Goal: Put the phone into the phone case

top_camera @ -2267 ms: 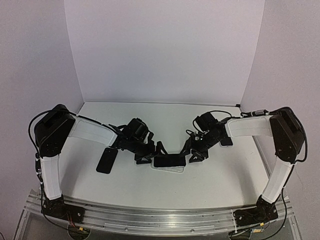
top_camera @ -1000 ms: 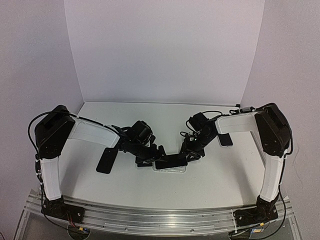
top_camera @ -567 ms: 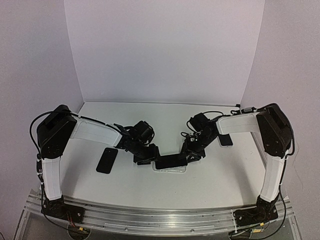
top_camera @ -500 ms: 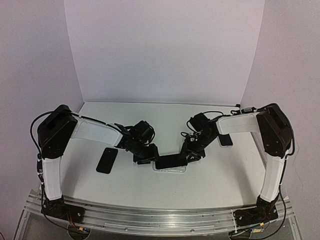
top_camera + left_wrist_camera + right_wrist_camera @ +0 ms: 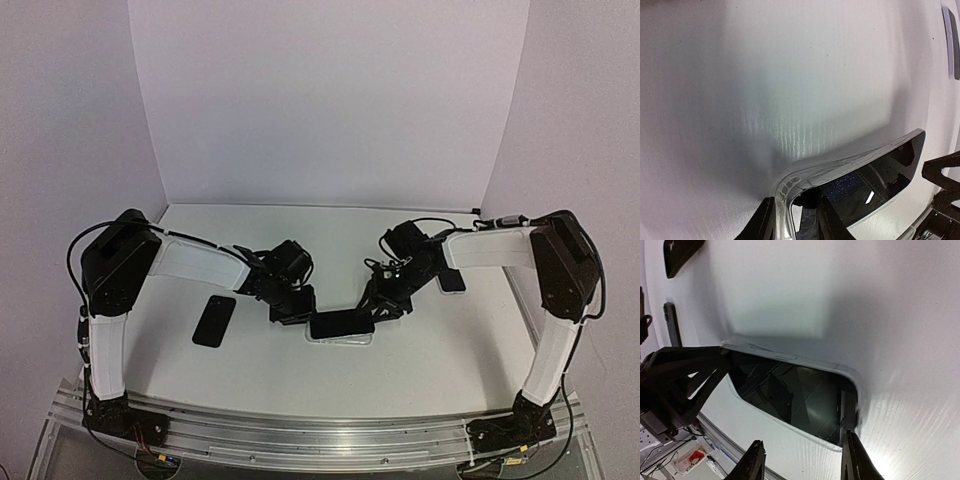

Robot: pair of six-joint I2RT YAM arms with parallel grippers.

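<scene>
Phone (image 5: 790, 395) sits on the case (image 5: 840, 162) between both pincers: left pincer (image 5: 794, 222) narrowed astride one corner, right pincer (image 5: 802, 460) part-closed at the opposite end, grips unconfirmed, probably steadying both ends for press-in.

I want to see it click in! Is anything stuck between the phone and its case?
Nothing that I can see. The phone lies right on top of the clear case, with no other thing between them. The left gripper is at one end and the right gripper at the other.
</scene>
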